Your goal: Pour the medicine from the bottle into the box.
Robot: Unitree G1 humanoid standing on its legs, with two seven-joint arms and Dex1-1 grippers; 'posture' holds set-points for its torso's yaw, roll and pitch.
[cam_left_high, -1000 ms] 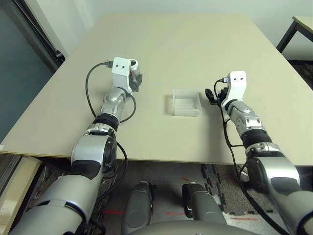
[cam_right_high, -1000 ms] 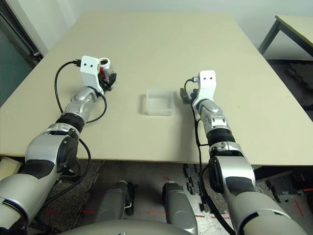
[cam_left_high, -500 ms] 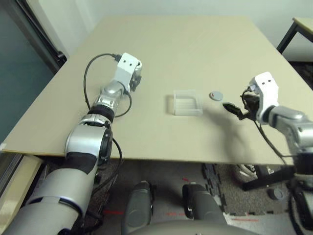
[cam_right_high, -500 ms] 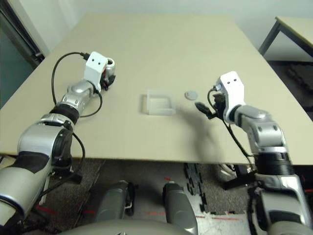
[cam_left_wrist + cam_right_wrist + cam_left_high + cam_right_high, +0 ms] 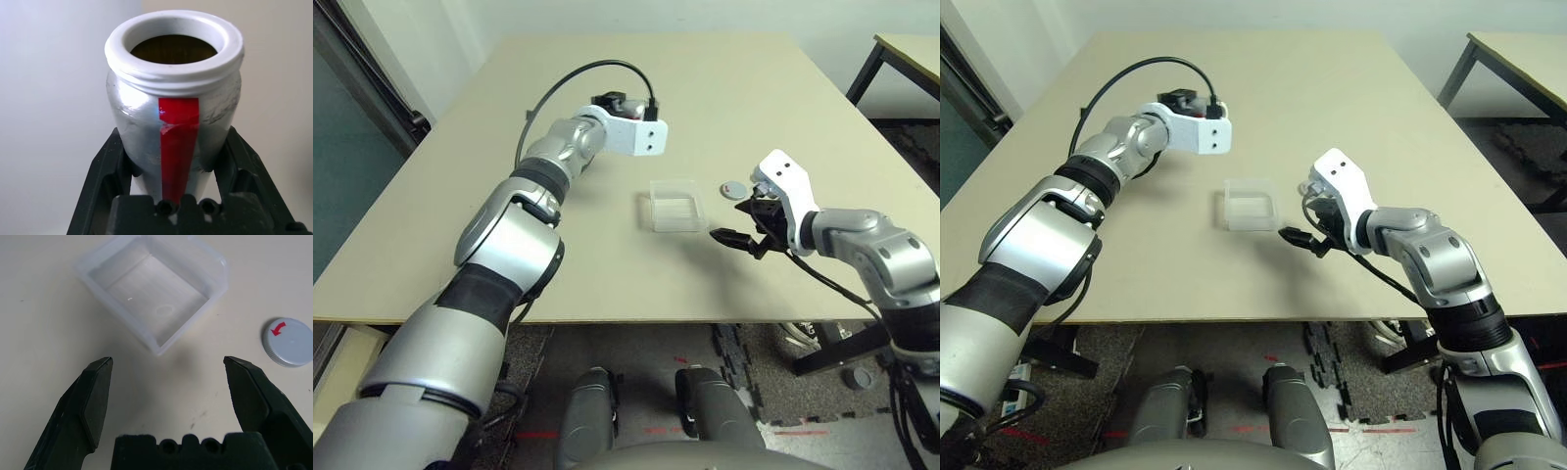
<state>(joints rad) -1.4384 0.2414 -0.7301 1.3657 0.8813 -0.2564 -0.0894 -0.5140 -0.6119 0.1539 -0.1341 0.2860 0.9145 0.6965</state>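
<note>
Up left, bottle [image 5: 175,112] clamped in left gripper [image 5: 173,161].

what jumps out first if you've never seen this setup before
The left gripper holds the open silver bottle, with its red stripe, raised above the table, left of and beyond the clear box. The box sits at the table's middle, and nothing can be seen in it. The flat grey cap with a red arrow lies just right of it, and the right gripper hovers open nearby.
</note>
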